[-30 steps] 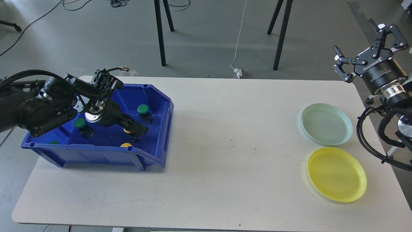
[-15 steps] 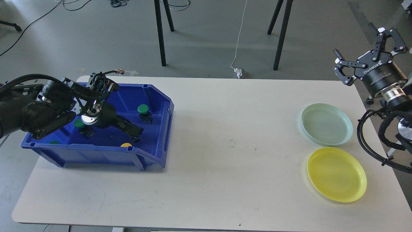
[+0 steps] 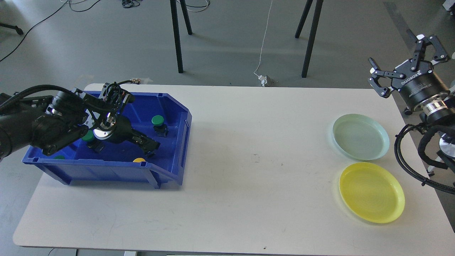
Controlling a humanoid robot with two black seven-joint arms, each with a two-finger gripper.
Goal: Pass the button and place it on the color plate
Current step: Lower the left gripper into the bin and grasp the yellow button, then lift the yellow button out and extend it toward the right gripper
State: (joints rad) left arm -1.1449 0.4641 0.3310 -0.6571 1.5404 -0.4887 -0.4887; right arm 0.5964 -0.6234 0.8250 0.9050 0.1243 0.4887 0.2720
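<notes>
The left gripper (image 3: 151,145) is down inside the blue bin (image 3: 170,167), fingers dark and overlapping — whether it grips anything cannot be told. A yellow button (image 3: 139,160) lies just below-left of its tip; a green button (image 3: 158,121) sits just above it. The left arm is nearer. The right gripper (image 3: 403,64) hovers spread wide beyond the plates — its body reads "ROBOTIQ".

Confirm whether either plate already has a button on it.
No: the pale green plate and the yellow plate both lie bare, and the visible buttons are in the blue bin.
</notes>
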